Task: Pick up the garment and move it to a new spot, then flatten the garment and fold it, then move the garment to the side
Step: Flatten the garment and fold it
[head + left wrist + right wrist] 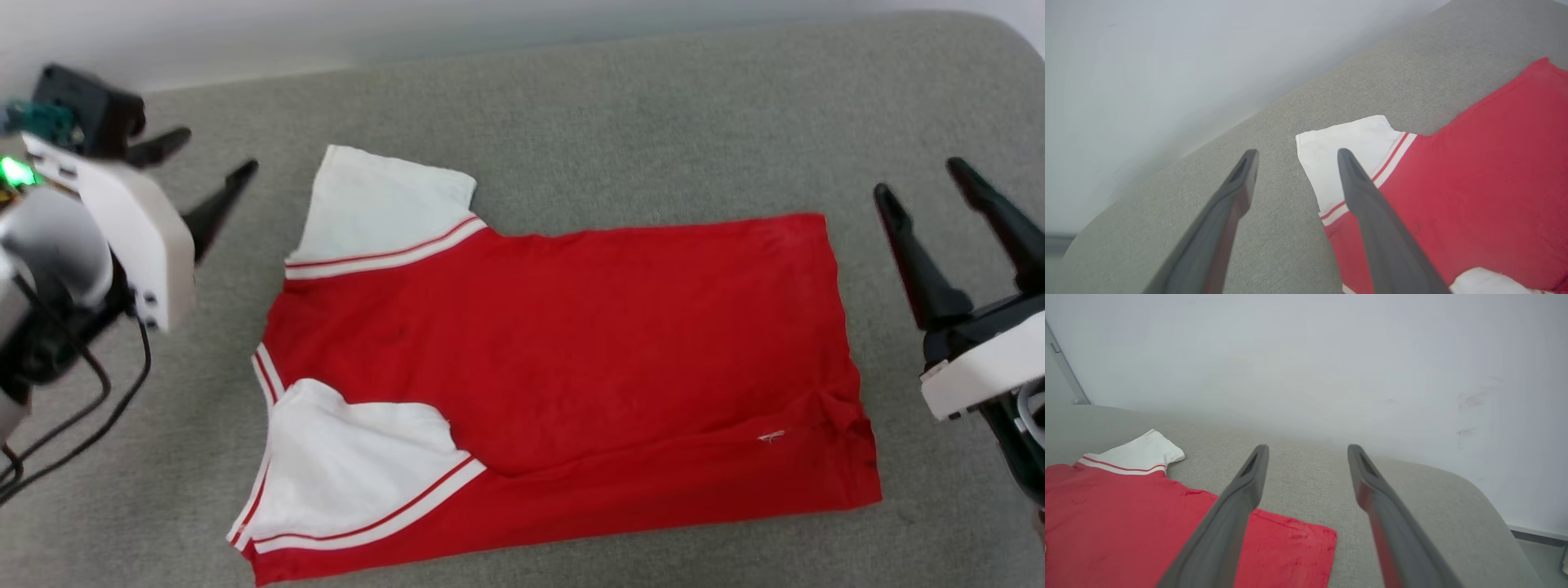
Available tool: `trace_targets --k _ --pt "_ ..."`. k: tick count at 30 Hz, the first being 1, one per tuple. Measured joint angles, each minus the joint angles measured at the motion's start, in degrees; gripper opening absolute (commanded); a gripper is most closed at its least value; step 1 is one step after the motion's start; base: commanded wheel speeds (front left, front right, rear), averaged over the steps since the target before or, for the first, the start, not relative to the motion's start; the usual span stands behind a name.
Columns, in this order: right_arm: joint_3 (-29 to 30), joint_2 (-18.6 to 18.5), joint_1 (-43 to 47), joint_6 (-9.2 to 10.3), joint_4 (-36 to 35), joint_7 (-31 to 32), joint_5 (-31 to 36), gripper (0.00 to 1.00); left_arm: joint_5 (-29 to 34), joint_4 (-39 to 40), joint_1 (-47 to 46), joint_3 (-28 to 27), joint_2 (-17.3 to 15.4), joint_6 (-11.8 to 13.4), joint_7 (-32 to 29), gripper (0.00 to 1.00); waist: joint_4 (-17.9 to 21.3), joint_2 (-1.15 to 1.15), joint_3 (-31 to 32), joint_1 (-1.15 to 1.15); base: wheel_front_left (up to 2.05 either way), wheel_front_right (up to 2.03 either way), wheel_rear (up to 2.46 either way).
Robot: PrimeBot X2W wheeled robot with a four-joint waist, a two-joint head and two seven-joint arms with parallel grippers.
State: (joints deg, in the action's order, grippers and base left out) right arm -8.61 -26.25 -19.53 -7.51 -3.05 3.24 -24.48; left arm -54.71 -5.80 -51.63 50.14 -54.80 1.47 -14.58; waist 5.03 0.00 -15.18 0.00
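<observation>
red shirt point(555, 351) with white sleeves lies flat near the middle of the grey cushion point(653, 106), its long axis running side to side between the claws. neck and sleeve end points at the left claw point(211, 153), hem end at the right claw point(922, 180). both claws are spread wide and empty, each just off its end of the shirt, not touching cloth. the near sleeve point(351, 457) is folded in over the body, so one lengthwise fold looks done. next is probably an end-to-end fold, and each claw is nearer its own end of the shirt.
</observation>
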Motion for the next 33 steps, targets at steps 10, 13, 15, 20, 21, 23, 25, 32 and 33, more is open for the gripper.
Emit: trace_targets --k 10,13,15,20,21,23,25,32,33 --pt "6.12 8.69 5.36 0.00 -9.87 -3.43 9.66 1.00 -3.15 -9.35 -15.45 -1.05 4.42 -3.56 -15.33 1.00 3.63 0.00 -8.22 0.00 0.00 0.00 0.00" --pt "6.10 9.98 5.58 0.00 -11.72 -3.42 10.47 1.00 -5.43 -12.23 -19.54 -0.75 5.17 -4.08 -23.18 1.00 4.88 0.00 -10.71 0.00 0.00 0.00 0.00" --pt "5.79 10.45 5.50 0.00 -12.27 -3.27 10.73 1.00 -6.43 -13.50 -21.96 -0.23 5.11 -4.33 -28.18 1.00 5.75 0.00 -12.30 0.01 0.00 0.00 0.00" --pt "4.41 10.82 4.13 0.00 -12.82 -2.89 11.35 1.00 -7.16 -15.93 -27.04 0.91 4.86 -4.31 -37.91 1.00 7.92 0.00 -16.22 0.01 0.00 0.00 0.00" --pt "4.16 11.00 3.60 0.00 -12.80 -2.98 11.37 1.00 -7.13 -16.33 -27.47 1.40 4.69 -4.25 -39.62 1.00 8.39 0.00 -16.97 0.01 0.00 0.00 0.00" --pt "4.15 11.05 2.87 0.00 -12.69 -3.05 11.38 1.00 -6.81 -17.03 -27.85 2.27 4.53 -4.12 -41.79 1.00 9.20 0.00 -18.40 0.01 0.00 0.00 0.00" --pt "3.90 11.16 2.21 0.00 -12.40 -3.27 11.38 1.00 -7.05 -17.67 -28.10 2.45 4.61 -3.91 -42.92 1.00 9.88 0.00 -19.75 0.01 0.00 0.00 0.00" --pt "2.98 11.12 0.95 0.00 -10.81 -3.57 11.38 1.00 -6.92 -18.23 -28.53 3.81 4.24 -4.79 -45.77 0.56 11.05 0.00 -22.15 0.00 0.00 0.00 0.00" --pt "3.00 11.01 0.83 0.00 -10.61 -3.61 11.37 1.00 -6.79 -18.17 -28.52 3.91 4.25 -4.86 -45.71 0.12 10.95 0.00 -22.08 0.00 0.00 0.00 0.00"
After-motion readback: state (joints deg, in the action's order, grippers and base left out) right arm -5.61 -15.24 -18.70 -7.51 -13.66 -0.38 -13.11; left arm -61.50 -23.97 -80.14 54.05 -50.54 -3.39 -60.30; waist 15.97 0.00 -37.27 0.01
